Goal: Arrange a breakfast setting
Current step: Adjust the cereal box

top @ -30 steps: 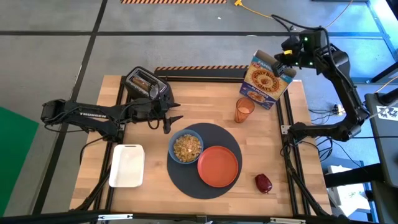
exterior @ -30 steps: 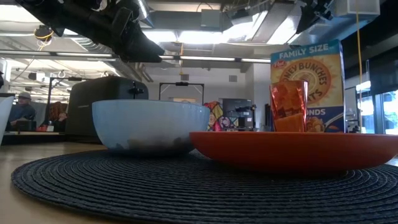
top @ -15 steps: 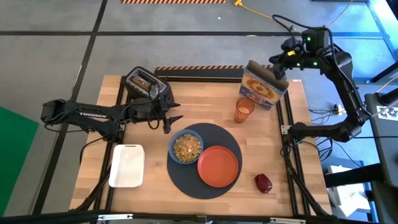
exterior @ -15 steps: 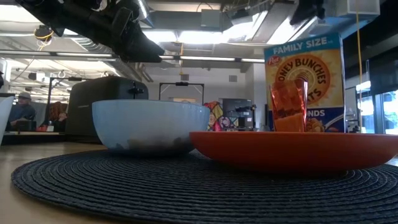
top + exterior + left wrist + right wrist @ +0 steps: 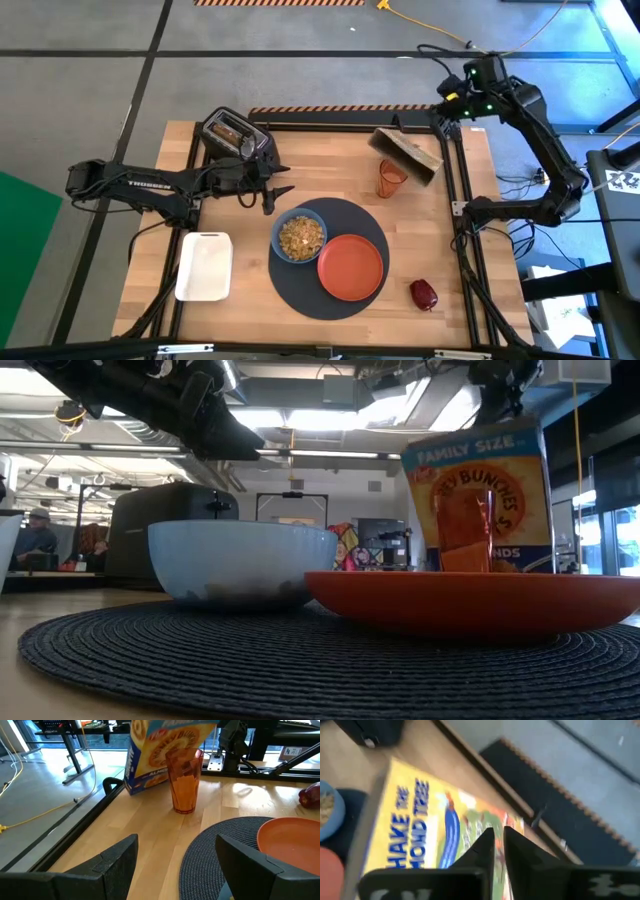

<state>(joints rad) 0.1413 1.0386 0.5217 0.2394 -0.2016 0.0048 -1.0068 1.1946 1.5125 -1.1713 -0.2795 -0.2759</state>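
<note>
The dark-grey mat (image 5: 330, 285) lies at the table's middle. On it stand the blue bowl (image 5: 299, 237), holding cereal, and the orange plate (image 5: 351, 267). The orange cup (image 5: 392, 178) stands beyond the mat. The dark-red fruit (image 5: 424, 294) lies to the mat's right. A cereal box (image 5: 405, 155) stands behind the cup, a little tilted, with my right gripper (image 5: 498, 842) near it, starting to open. My left gripper (image 5: 270, 195) is open and empty near the toaster (image 5: 235, 135), above the table. I see a toast slice in the toaster's slot. My right gripper holds nothing near the cereal box's upper end (image 5: 470, 832), coming from above and the table's far right. The box's bottom (image 5: 147, 782) rests on the table behind the cup.
A white rectangular tray (image 5: 204, 266) lies at the near left. The toaster stands at the far left corner. Bare wood shows between the toaster and the box, and along the near edge. A black frame rail runs along the table's right and far sides.
My right gripper has moved a little toward the table's left and tipped the cereal box. The box was leaning back with its front face up. It now stands almost upright with its top edge showing from above, shifted left behind the cup.
</note>
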